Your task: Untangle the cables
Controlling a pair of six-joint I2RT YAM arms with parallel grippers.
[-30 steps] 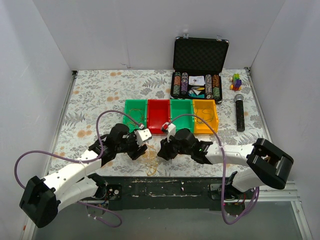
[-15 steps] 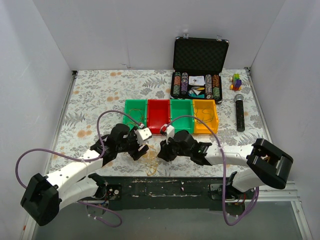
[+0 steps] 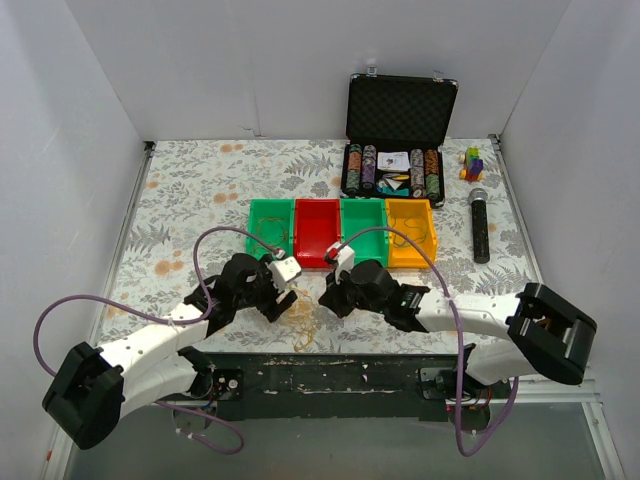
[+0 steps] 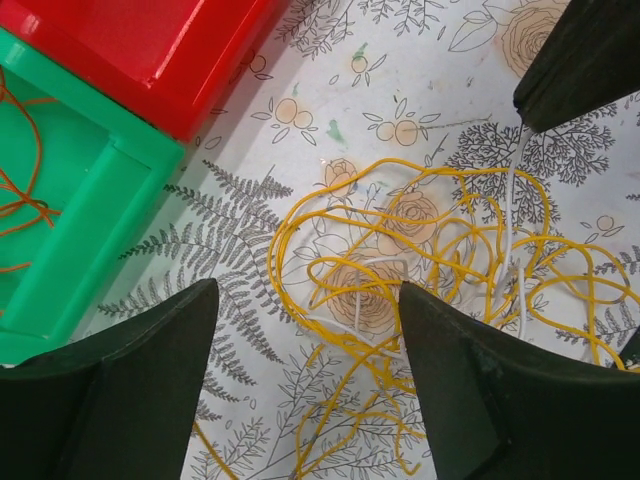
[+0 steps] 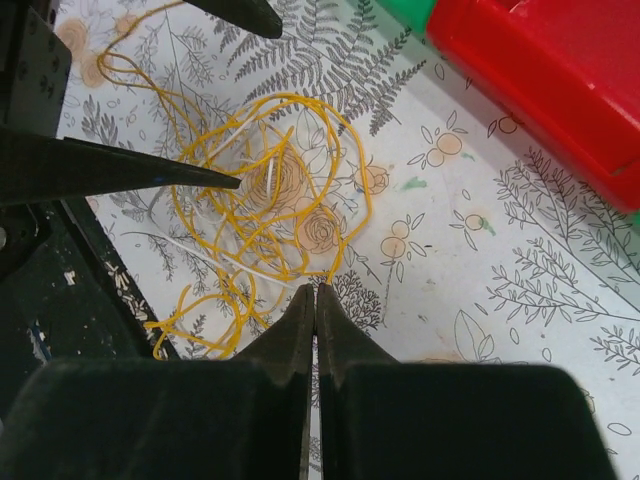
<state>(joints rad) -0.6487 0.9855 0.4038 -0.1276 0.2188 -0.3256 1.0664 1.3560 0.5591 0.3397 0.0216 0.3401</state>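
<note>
**Step in hand (judged):** free a single strand from the cables (image 4: 400,270).

**Location.** The cables lie loose on the bench (image 4: 420,60), directly below the left gripper (image 4: 308,300). They spread from between its fingers out toward the right gripper (image 5: 315,292), ending just ahead of that gripper's tips.

**Gripper state.**
- The left gripper is spread wide and holds nothing. One finger stands on each side of the near part of the heap.
- The right gripper has its fingers pressed together with no visible gap. A white strand ends right at the tips, and it cannot be told whether that strand is nipped.

**Procedure.**
1. Lower the left gripper and close it on one outer loop, not on the dense middle.
2. Anchor a different strand with the right gripper at its own side of the heap.
3. Draw the two apart slowly and low over the bench. Stop if the heap moves as one mass.

**Materials.**
- The strands are very thin, mostly yellow and springy-looking, set in overlapping round loops.
- A white strand (image 4: 515,230) runs through them.
- Wire this fine may slip between flat dark fingers.
- The bench cover is matt, and its printed ferns and tan rosettes can mask strands.
- Ahead of both grippers stand a green bin (image 4: 60,230) and a red bin (image 4: 170,50). Both are hard, glossy plastic with rounded rims.
- The green bin holds orange strands (image 4: 25,190).
</note>
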